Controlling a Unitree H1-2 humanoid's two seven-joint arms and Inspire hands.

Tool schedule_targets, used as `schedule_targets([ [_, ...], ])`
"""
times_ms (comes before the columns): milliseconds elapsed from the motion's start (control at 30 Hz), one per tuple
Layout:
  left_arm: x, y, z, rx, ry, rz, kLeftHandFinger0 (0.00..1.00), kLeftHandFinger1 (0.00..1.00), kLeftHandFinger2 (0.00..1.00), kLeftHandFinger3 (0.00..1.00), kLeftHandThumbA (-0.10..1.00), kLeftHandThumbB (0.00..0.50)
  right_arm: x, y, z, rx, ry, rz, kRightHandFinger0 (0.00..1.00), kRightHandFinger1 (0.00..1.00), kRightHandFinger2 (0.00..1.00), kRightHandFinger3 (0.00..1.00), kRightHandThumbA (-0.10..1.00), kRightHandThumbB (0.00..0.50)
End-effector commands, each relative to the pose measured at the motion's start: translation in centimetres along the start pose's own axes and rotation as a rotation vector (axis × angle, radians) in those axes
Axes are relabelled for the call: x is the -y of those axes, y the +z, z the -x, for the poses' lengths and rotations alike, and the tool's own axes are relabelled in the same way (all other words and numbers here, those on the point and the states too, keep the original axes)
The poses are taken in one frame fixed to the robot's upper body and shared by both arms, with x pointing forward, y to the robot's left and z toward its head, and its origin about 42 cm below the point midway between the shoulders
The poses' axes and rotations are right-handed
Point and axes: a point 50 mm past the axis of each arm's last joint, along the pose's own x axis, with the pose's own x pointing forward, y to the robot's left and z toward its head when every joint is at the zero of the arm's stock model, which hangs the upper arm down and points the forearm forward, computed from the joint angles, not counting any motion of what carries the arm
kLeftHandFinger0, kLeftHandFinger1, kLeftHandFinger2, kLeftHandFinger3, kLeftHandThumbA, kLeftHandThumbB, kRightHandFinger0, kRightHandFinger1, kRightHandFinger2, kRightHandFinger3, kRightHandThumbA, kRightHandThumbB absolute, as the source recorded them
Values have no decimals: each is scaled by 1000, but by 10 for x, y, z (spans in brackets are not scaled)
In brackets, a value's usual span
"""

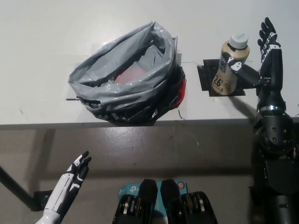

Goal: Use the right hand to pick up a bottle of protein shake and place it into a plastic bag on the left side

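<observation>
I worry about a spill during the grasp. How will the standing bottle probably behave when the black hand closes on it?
The bottle is tall on a narrow base, so a sideways nudge from the open right hand could tip it. Its round body would probably roll if it fell. The cap looks closed, so leaking seems unlikely.

— Where is the bottle [229,65]?
— Upright on a mat [209,77] at the table's [42,37] right, near the front edge.
— And the bag [126,77]?
— On the table well left of the bottle, mouth up.
— The hands?
— The right hand [262,60] is just right of the bottle. The left hand [74,179] is below the table edge, left of the bag.
</observation>
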Motion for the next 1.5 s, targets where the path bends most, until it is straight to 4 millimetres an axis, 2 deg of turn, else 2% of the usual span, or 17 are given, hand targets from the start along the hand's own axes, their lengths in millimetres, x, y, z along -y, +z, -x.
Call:
schedule_targets([
  [0,-6,14,-4,75,4,-42,1000,1000,1000,1000,1000,187,-3,26,-27,62,-16,-8,1000,1000,1000,1000,893,374],
  [133,-5,14,-6,81,4,-36,1000,1000,1000,1000,1000,182,-5,30,-34,59,-13,-9,1000,1000,1000,1000,894,403],
  [333,-5,15,-6,79,-3,-34,1000,1000,1000,1000,1000,184,-13,37,-50,58,-4,-23,1000,1000,1000,1000,886,402],
  [500,-4,16,-6,86,-1,-36,1000,1000,1000,1000,1000,179,-22,37,-60,28,0,40,1000,1000,1000,1000,917,433],
  [567,-3,16,-6,85,-3,-29,1000,1000,1000,1000,1000,187,-26,33,-66,1,3,81,1000,1000,1000,1000,942,457],
  [633,-3,17,-5,85,-4,-20,1000,1000,1000,1000,1000,194,-31,30,-72,-23,6,121,1000,1000,1000,1000,950,448],
  [733,-5,18,-6,96,-6,-22,1000,1000,1000,1000,1000,189,-33,23,-84,-21,9,148,1000,1000,1000,1000,889,442],
  [833,-6,19,-6,97,-6,-27,1000,1000,1000,1000,1000,180,-32,19,-91,-25,9,169,1000,1000,1000,1000,897,474],
  [900,-7,20,-8,101,-3,-19,1000,1000,1000,1000,1000,180,-30,16,-95,-39,10,178,1000,1000,1000,1000,900,479],
  [933,-7,20,-8,105,0,-22,1000,1000,1000,1000,1000,174,-29,12,-95,-54,9,188,1000,1000,1000,1000,918,498],
  [1067,-8,21,-8,106,6,-21,1000,1000,1000,1000,1000,184,-23,-7,-93,-103,-9,219,1000,1000,1000,1000,907,500],
  [1167,-9,21,-8,108,10,-13,1000,1000,1000,1000,1000,187,-17,-21,-93,-144,-25,210,1000,1000,1000,1000,827,500],
  [1233,-10,22,-9,111,12,-8,1000,1000,1000,1000,1000,190,-14,-28,-93,-172,-32,198,1000,1000,1000,1000,781,477],
  [1333,-10,21,-9,116,16,-9,1000,1000,1000,1000,1000,188,-13,-34,-93,-211,-55,111,1000,1000,1000,1000,535,451],
  [1400,-10,22,-11,120,16,-7,1000,1000,1000,1000,1000,183,-13,-36,-93,-233,-83,97,1000,1000,1000,1000,454,463],
  [1433,-10,22,-12,122,15,-4,1000,1000,1000,1000,1000,181,-14,-36,-94,-248,-89,116,757,828,932,1000,406,451],
  [1467,-10,23,-12,122,15,-3,1000,1000,1000,1000,1000,179,-15,-36,-95,-262,-91,136,626,705,815,1000,389,447],
])
